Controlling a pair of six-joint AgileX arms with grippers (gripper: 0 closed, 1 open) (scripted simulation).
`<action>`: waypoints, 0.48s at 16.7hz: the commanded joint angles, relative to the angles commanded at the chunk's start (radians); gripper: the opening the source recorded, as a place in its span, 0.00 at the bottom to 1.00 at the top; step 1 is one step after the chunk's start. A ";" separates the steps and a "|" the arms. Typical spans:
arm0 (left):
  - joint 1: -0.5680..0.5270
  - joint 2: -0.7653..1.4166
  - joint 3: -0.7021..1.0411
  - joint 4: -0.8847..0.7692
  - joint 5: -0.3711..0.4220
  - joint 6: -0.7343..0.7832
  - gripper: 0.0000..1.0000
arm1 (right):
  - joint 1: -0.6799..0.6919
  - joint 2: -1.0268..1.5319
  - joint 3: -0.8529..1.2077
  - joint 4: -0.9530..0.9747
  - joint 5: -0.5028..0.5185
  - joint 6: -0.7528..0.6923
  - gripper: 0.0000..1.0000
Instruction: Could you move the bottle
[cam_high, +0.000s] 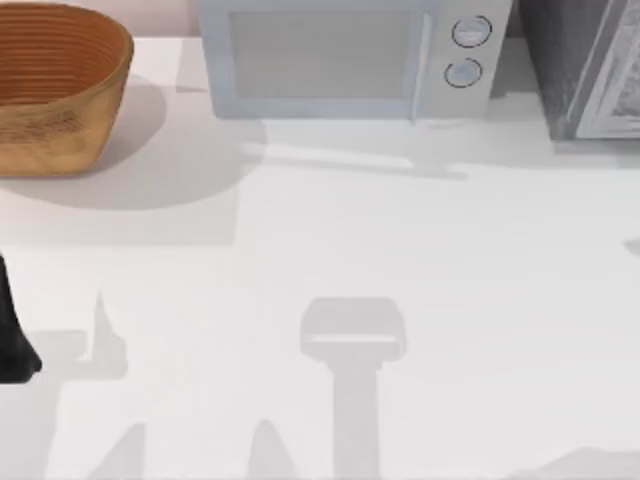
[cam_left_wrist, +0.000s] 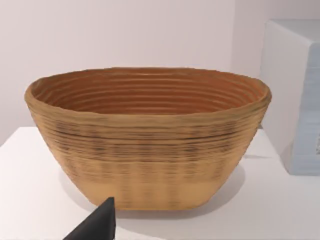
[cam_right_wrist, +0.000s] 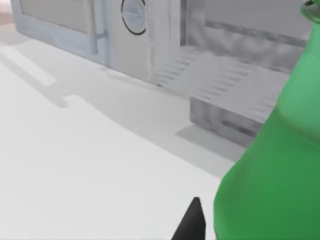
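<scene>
Bottle (cam_right_wrist: 270, 170): bright green, glossy plastic, close beside right hand's dark fingertip (cam_right_wrist: 192, 222). Grip state of hand: cannot tell.

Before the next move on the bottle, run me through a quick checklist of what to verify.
1. Bottle located: ok, close beside the right gripper's fingertip in the right wrist view.
2. Right grip on bottle: cannot tell.
3. Bottle upright: cannot tell.
4. Basket at the table's far left: ok.
5. Microwave door closed: ok.
6. Left arm parked at the left edge: ok.
</scene>
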 joint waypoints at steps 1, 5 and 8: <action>0.000 0.000 0.000 0.000 0.000 0.000 1.00 | 0.000 0.000 0.000 0.000 0.000 0.000 0.75; 0.000 0.000 0.000 0.000 0.000 0.000 1.00 | 0.000 0.000 0.000 0.000 0.000 0.000 1.00; 0.000 0.000 0.000 0.000 0.000 0.000 1.00 | 0.000 0.000 0.000 0.000 0.000 0.000 1.00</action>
